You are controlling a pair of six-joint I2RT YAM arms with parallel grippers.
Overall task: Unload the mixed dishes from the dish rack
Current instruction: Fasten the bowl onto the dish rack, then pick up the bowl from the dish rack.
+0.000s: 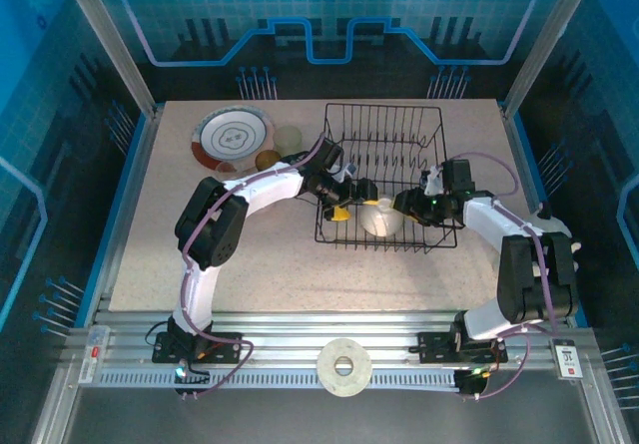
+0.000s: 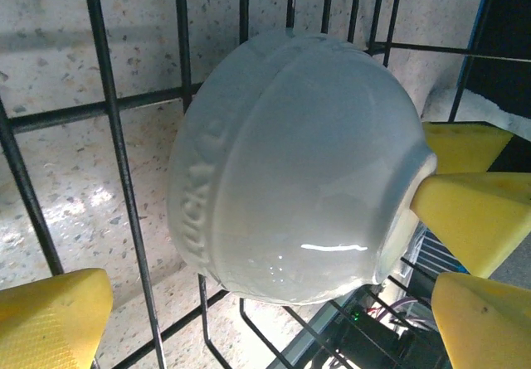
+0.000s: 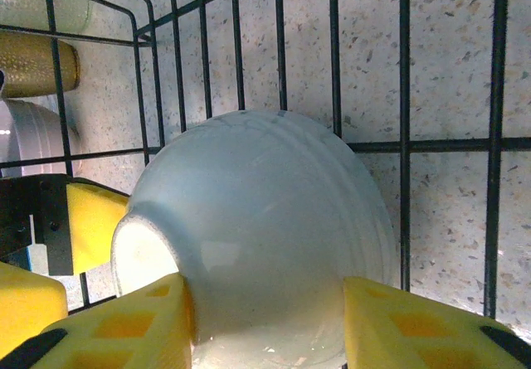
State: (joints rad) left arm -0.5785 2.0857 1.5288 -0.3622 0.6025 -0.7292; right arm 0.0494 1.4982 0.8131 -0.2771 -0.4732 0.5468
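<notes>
The white bowl (image 3: 265,220) lies on its side in the dish rack (image 1: 384,125), between the right fingers (image 3: 406,327), which are closing on its curved wall. The left fingers (image 2: 50,319) stand wide apart, with the bowl just ahead of them. Risks: the glazed curve could slip from the grip, the bowl could catch on the wires as it is lifted, or the two sets of fingers could collide.

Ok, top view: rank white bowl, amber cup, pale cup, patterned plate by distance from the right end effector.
1. White bowl, in the rack, at the right end effector.
2. Pale cup and amber cup, left of the rack: too close to call.
3. Patterned plate, far left.
</notes>
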